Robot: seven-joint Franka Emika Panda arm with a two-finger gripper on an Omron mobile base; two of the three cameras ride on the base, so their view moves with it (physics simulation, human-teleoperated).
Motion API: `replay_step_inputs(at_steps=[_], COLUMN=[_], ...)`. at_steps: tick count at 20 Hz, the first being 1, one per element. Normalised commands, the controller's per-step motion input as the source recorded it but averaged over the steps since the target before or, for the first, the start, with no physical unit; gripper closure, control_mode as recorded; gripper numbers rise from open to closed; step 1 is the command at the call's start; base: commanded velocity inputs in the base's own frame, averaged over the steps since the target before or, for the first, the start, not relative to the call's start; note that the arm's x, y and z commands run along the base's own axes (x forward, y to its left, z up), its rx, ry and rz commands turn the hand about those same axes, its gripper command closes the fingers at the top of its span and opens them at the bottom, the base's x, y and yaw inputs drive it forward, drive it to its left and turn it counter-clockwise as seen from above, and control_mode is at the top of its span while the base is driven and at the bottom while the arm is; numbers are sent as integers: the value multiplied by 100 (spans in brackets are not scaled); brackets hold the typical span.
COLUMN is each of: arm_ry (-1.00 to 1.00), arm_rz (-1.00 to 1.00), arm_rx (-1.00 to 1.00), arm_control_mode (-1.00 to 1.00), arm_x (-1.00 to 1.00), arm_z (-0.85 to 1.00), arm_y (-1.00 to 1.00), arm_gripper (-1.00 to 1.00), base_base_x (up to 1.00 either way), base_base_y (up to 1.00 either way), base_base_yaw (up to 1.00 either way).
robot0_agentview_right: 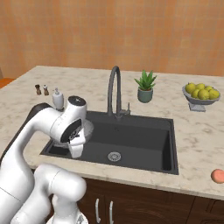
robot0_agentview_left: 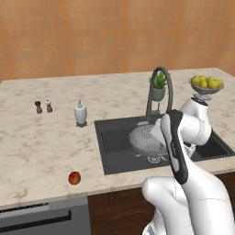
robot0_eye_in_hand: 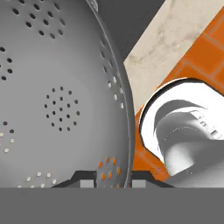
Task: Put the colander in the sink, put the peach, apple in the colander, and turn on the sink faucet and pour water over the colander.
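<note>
My gripper (robot0_eye_in_hand: 113,183) is shut on the rim of the shiny perforated colander (robot0_eye_in_hand: 57,96), which hangs tilted just above the dark sink (robot0_agentview_left: 118,158). From the right base view, my arm covers most of the colander (robot0_agentview_right: 89,128), which sits over the left part of the sink (robot0_agentview_right: 140,135). The red apple (robot0_agentview_left: 74,178) lies on the counter near its front edge, left of the basin. The pale orange peach (robot0_agentview_right: 218,176) rests at the counter's front right. Behind the basin stands the arched sink faucet (robot0_agentview_left: 160,87) (robot0_agentview_right: 114,89), and no water is running.
A footed dish of lemons (robot0_agentview_left: 206,85) (robot0_agentview_right: 202,94) and a potted plant (robot0_agentview_left: 159,85) (robot0_agentview_right: 145,87) stand behind the sink to the right. A white soap dispenser (robot0_agentview_left: 81,113) and two small shakers (robot0_agentview_left: 43,106) stand to the left. An orange wall backs the counter.
</note>
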Motion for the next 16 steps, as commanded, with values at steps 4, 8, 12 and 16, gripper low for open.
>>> replay_step_inputs(at_steps=[4, 8, 12, 16], arm_ry=[0, 0, 0, 0], arm_rz=[-3, -24, -33, -28], arm_rx=[7, 0, 0, 0], arm_control_mode=[-100, -100, -100, -100], arm_x=[70, 83, 64, 55], arm_z=[0, -16, -31, -43], arm_y=[63, 3, 0, 0], arm_gripper=[100, 100, 100, 100], base_base_x=[0, 0, 0, 0], base_base_y=[0, 0, 0, 0], base_base_yaw=[0, 0, 0, 0])
